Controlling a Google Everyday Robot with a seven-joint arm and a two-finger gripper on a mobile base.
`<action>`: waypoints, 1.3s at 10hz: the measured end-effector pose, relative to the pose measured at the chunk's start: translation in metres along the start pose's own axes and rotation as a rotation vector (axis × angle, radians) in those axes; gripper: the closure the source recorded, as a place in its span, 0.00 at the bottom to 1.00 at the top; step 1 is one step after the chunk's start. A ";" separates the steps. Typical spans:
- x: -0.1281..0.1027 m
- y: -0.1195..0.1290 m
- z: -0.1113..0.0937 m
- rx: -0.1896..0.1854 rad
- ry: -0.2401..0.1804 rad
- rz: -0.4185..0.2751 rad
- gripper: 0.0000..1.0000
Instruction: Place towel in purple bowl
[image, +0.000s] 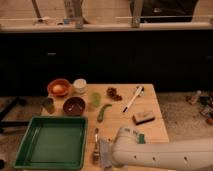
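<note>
The towel (104, 153), a pale grey-blue cloth, lies at the table's front edge, its right part covered by my arm. My white arm reaches in from the lower right, and its gripper (118, 150) is at the arm's left end, right over the towel. The wrist hides the fingers from this view. The purple bowl (74, 106) stands at the left middle of the table, empty and well apart from the gripper.
An orange bowl (59, 88) and a white cup (80, 85) stand behind the purple bowl. A green tray (50, 142) fills the front left. A fork (95, 146) lies beside the towel. A sponge (144, 118) and a white utensil (133, 98) lie to the right.
</note>
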 end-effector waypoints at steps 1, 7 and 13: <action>-0.001 -0.004 0.002 -0.006 0.002 0.000 0.20; 0.007 -0.003 0.036 -0.073 0.019 0.009 0.25; 0.014 0.000 0.042 -0.090 0.026 -0.004 0.84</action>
